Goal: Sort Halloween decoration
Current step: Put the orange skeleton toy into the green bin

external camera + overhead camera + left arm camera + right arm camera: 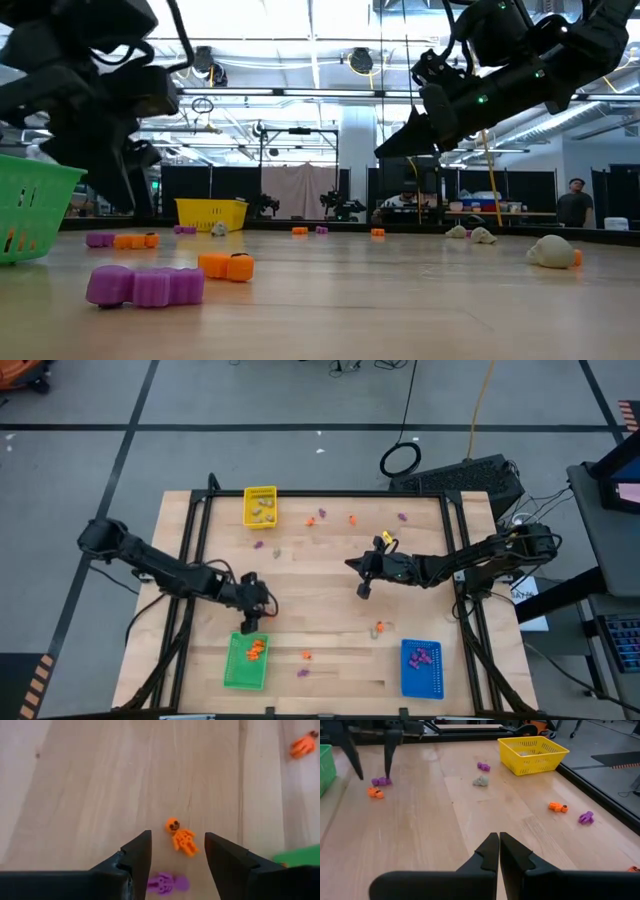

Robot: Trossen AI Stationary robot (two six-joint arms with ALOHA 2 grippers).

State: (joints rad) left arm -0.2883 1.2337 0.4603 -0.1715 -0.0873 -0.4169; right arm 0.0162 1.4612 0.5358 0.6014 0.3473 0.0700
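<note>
Left gripper (247,626) hovers beside the green tray (245,662) from above; its wrist view shows fingers spread, empty, over an orange skeleton (182,837) (purple trinket (168,883) nearby, perhaps another skeleton). Right gripper (499,851) is closed mid-table.

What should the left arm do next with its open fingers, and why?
Probably lower the left gripper and close on the orange skeleton trinket. Its fingers stand open and empty above the wood, the orange figure lies between them, and the green tray that holds other orange pieces is right beside it.
</note>
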